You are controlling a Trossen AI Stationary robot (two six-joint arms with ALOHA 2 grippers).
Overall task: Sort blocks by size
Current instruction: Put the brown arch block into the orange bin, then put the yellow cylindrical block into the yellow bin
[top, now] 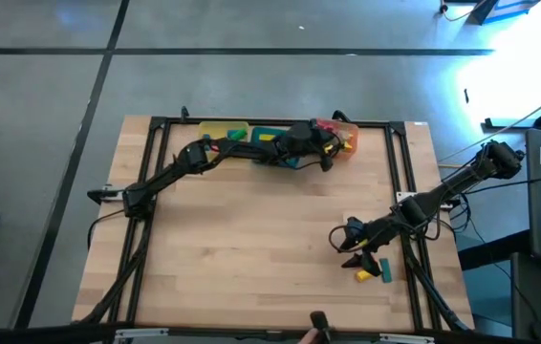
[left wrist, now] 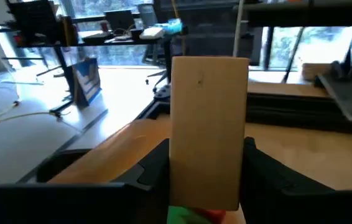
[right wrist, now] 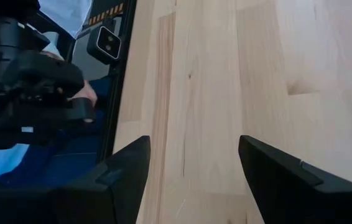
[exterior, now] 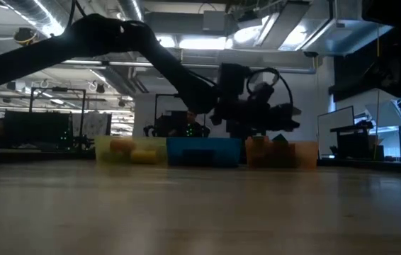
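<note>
1. A tan block (left wrist: 209, 130) is clamped upright in the left tool (top: 330, 151) above the orange tray (top: 347, 134)
2. The right tool (right wrist: 191, 177) is held spread, empty, over the bench (top: 251, 239) beside two loose blocks (top: 374, 271)

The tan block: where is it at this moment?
In the left wrist view the tan block stands between the left gripper's fingers; the high view puts that gripper over the orange tray at the table's far edge.

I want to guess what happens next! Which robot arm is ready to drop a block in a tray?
Probably the left. Its end effector holds a tan block over the orange tray. The right end effector is open, empty, far from the trays.
</note>
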